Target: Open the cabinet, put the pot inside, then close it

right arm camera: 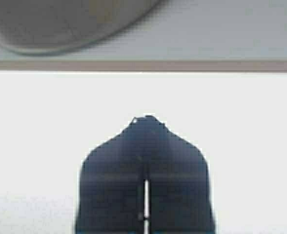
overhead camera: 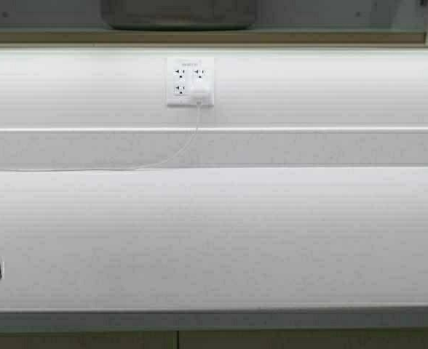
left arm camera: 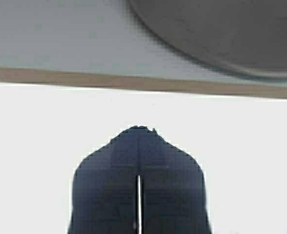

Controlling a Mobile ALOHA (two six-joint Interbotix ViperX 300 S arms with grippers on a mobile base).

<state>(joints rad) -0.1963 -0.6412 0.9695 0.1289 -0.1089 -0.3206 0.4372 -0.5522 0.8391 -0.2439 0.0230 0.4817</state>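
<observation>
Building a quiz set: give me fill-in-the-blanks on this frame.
1. The pot sits at the ____ edge of the high view.
2. A white cable runs down from the ____ on the wall onto the counter.
3. Fingers of the left gripper are ____.
4. Fingers of the right gripper are ____.

Missing: top; outlet; shut; shut

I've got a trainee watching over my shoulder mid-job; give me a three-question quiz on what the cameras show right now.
1. True or false: the pot sits inside the cabinet, above the countertop.
2. Multiple choice: what is plugged into the wall outlet? A) nothing B) a white plug with a thin cable C) a black kettle lead
3. Fill in: the left gripper and right gripper both show their fingers pressed ____.

Key
1. True; its grey underside rests on the grey shelf behind the tan front edge.
2. B; the cable trails down and left along the backsplash.
3. Together, holding nothing.
</observation>
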